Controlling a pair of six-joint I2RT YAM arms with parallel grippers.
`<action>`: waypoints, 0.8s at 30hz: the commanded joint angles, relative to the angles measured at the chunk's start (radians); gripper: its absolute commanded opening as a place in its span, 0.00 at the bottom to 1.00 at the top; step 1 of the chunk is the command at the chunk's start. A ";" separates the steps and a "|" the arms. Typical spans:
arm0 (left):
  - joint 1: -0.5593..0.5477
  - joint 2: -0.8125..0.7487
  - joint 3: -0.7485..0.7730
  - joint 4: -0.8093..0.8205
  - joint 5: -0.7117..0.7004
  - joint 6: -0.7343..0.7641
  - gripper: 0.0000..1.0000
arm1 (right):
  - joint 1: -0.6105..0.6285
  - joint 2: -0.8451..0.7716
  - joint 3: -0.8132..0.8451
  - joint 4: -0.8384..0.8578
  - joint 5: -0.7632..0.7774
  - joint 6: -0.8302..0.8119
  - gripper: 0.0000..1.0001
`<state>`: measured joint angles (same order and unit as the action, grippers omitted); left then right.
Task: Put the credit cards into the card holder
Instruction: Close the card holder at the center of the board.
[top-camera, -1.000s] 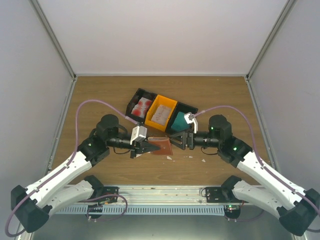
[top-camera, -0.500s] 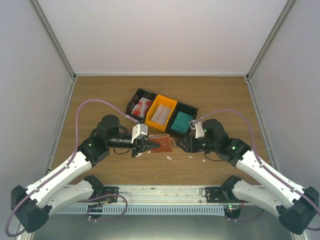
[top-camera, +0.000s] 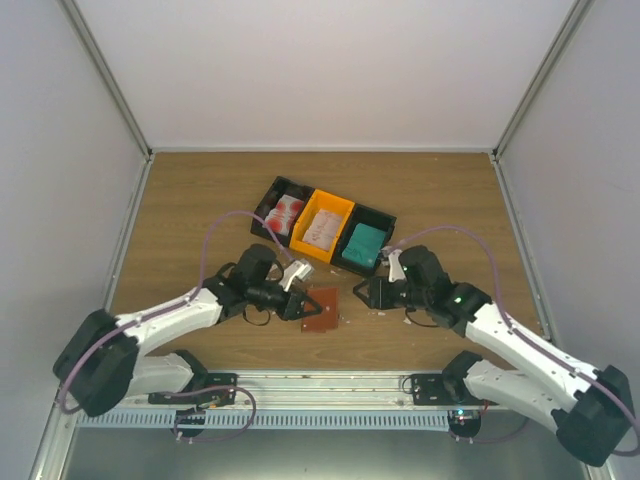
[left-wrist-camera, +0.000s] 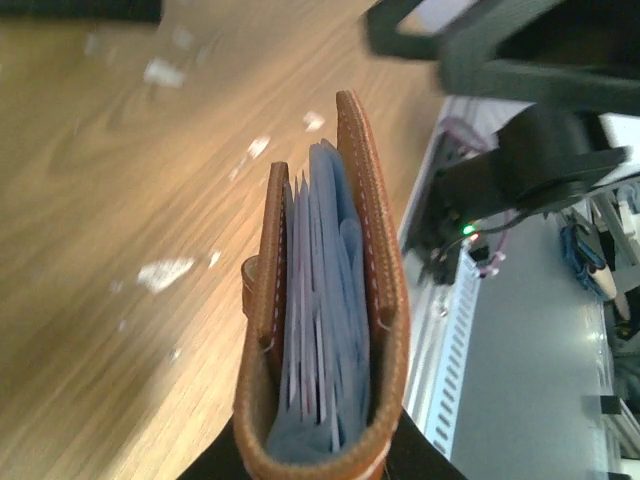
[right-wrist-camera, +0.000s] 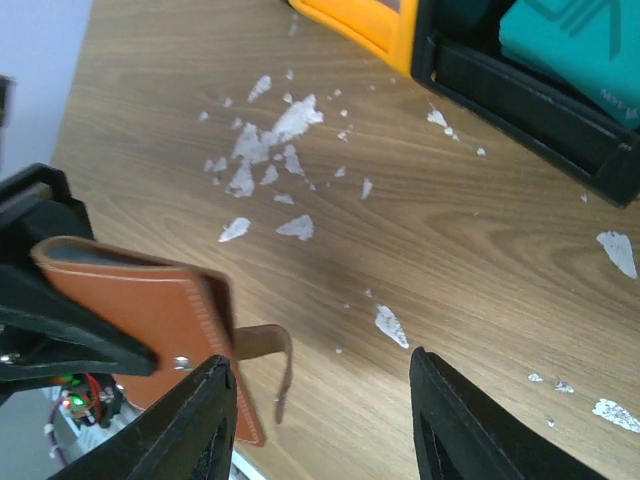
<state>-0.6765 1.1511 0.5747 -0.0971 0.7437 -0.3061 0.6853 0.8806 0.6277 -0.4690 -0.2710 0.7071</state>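
Left claw (top-camera: 300, 306) clamps the leather card holder (right-wrist-camera: 150, 310) mid-frame; the open right claw (right-wrist-camera: 320, 420) should move to the card holder next

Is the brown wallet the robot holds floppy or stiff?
Probably fairly stiff: the card holder sticks out from the left hand without drooping, its folded shape intact. Its little strap curls loosely, so that part is likely floppy. The leather looks smooth, so it might slip a bit.
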 joint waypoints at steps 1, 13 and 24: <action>0.024 0.147 -0.027 0.151 0.036 -0.132 0.00 | 0.010 0.084 -0.040 0.083 -0.031 -0.014 0.49; 0.102 0.448 0.017 0.229 0.059 -0.149 0.31 | 0.073 0.414 0.017 0.164 0.041 -0.059 0.41; 0.110 0.294 0.002 -0.057 -0.259 -0.142 0.54 | 0.148 0.528 0.107 0.170 0.046 -0.074 0.48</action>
<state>-0.5713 1.5032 0.5732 -0.0620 0.6102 -0.4526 0.8055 1.3899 0.6823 -0.3180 -0.2481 0.6525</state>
